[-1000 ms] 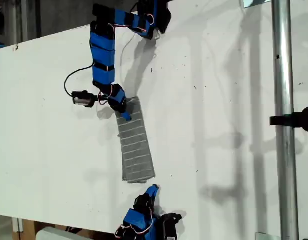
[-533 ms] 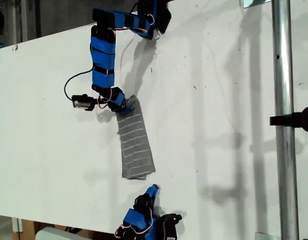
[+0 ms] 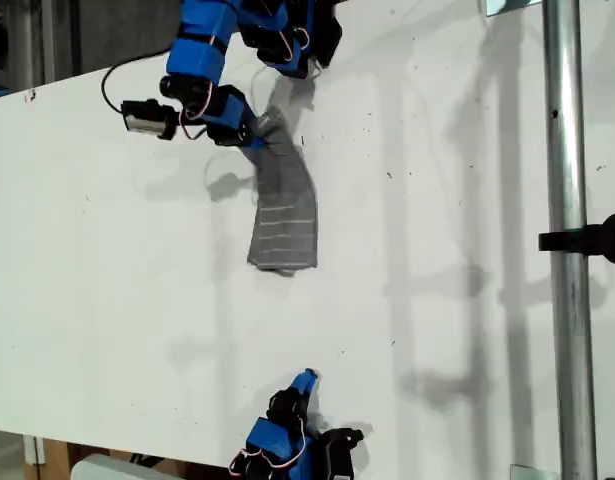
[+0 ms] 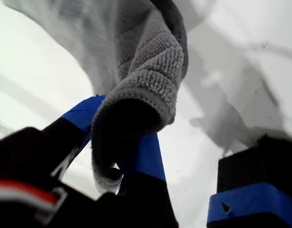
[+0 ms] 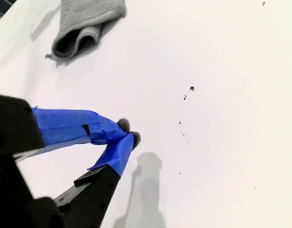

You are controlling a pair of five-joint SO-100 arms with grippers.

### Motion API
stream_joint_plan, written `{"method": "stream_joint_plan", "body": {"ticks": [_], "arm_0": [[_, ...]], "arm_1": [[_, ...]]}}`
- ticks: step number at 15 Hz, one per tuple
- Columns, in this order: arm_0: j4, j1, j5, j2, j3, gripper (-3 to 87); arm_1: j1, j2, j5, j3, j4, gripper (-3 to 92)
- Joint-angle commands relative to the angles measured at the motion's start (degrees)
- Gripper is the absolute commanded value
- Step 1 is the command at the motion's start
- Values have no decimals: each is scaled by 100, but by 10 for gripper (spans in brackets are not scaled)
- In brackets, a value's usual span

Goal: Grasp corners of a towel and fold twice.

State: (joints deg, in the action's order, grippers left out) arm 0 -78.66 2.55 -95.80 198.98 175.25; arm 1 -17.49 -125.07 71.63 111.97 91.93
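Grey terry cloth, thick and looped, is what we have in hand. Reading the exterior view from its left: our first tool [image 3: 249,133] sits in the upper left of the frame, clamped on the top end of the towel [image 3: 283,210], which runs down from it as a narrow folded band whose lower end lies on the white tabletop [image 3: 107,300] near the frame's middle. Up close, the first wrist view shows the towel [image 4: 146,80] bunched into a fat roll between the blue-taped jaws of that tool [image 4: 122,156], several layers pinched together rather than one clean tip. We judge the cloth to be light, limp and a little grippy: it droops from any hold, keeps no shape, and its pile should resist slipping, though a thick wad can creep out of a narrow pinch. Further right and low in the exterior view, our second tool [image 3: 305,380] rests near the bottom edge, well apart from the cloth; its wrist view shows the tool [image 5: 129,133] with tips touching and nothing between them, and the towel's folded end [image 5: 84,28] lies ahead of it. For a tidy fold, we would take the corners at that free lower end, pinching the layers just inside the edge.
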Motion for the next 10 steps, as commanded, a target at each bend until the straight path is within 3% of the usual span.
{"method": "stream_joint_plan", "body": {"ticks": [1,3,5,7,8,10], "arm_0": [[88,-141,149,44,-387,-26],[97,-149,132,44,-413,-26],[114,-141,105,44,-387,-25],[132,-141,114,44,-387,-25],[141,-149,114,44,-387,-24],[167,-141,105,44,-369,-23]], "arm_1": [[255,97,0,-185,-1187,-2],[439,1521,-167,-738,-2566,-2],[404,2663,-255,-1195,-3296,24],[510,3208,-545,-1828,-3885,123],[563,3252,-1002,-2030,-4351,253],[360,2856,-1020,-2092,-4992,114]]}}
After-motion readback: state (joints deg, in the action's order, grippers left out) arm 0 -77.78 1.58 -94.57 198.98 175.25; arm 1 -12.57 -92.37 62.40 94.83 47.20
